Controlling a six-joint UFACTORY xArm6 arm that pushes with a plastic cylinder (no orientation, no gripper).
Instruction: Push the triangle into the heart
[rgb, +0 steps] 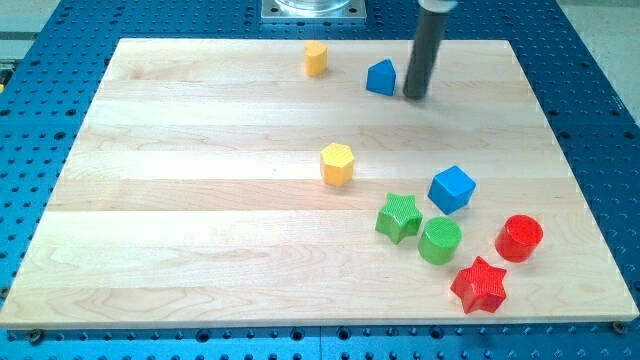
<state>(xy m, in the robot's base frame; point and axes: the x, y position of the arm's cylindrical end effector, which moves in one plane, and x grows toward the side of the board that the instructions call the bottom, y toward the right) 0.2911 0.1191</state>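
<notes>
Likely the gripperless tip (414, 97), just right of the blue triangle (381, 78), shoves it off-centre past the yellow heart (316, 59) further left.

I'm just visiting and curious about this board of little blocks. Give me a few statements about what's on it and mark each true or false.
1. My tip stands just to the view's right of the blue triangle. True.
2. The two yellow blocks touch each other. False: one yellow block is near the view's top edge, the other is mid-board, well apart.
3. The green star sits right beside the green cylinder. True.
4. The red star is at the view's top left. False: the red star is at the lower right, below the red cylinder.
5. There are two blue blocks. True: the triangle and a blue cube.
</notes>
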